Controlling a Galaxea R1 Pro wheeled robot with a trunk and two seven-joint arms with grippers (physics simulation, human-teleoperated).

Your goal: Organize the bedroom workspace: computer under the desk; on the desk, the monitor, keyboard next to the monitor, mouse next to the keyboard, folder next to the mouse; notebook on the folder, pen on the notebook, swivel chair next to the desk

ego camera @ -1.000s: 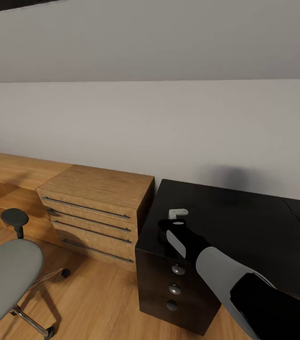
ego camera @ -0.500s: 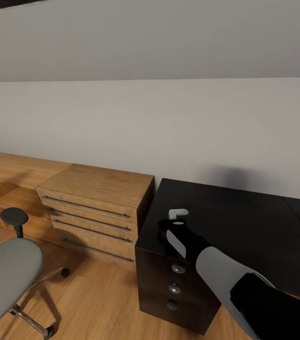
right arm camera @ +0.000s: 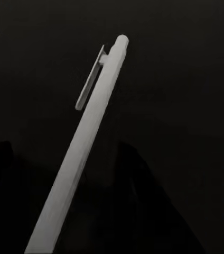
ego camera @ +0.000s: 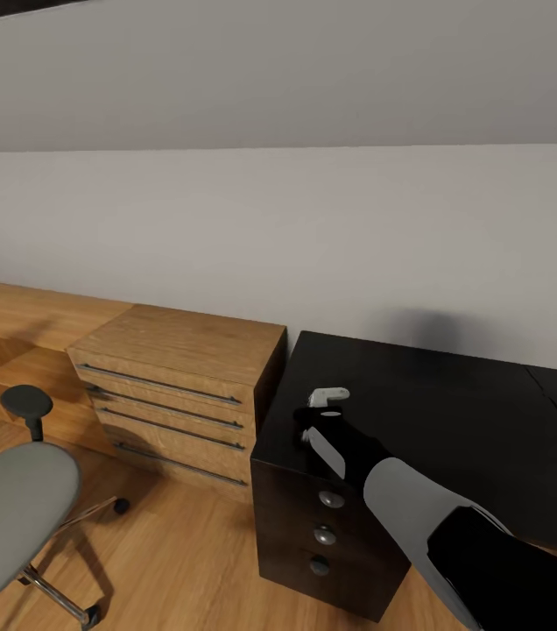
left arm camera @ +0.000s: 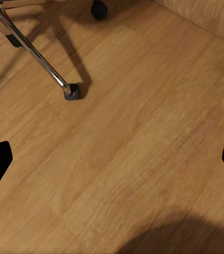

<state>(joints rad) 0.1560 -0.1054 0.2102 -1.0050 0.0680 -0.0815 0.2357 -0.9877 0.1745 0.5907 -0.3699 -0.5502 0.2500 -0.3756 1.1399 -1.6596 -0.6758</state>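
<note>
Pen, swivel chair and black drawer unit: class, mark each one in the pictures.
Pen (right arm camera: 88,153), right wrist view, middle of its pale barrel.
Swivel chair (ego camera: 11,513), head view, grey seat pad.
Drawer unit (ego camera: 331,499), head view, top round knob on its front.

A pale grey wall (ego camera: 313,237) rises under a sloped ceiling (ego camera: 278,70) above a light wood plank floor (ego camera: 182,561). A light wooden drawer chest (ego camera: 178,394) with four long handles stands against the wall, beside a black drawer unit (ego camera: 327,535) with round knobs.
</note>
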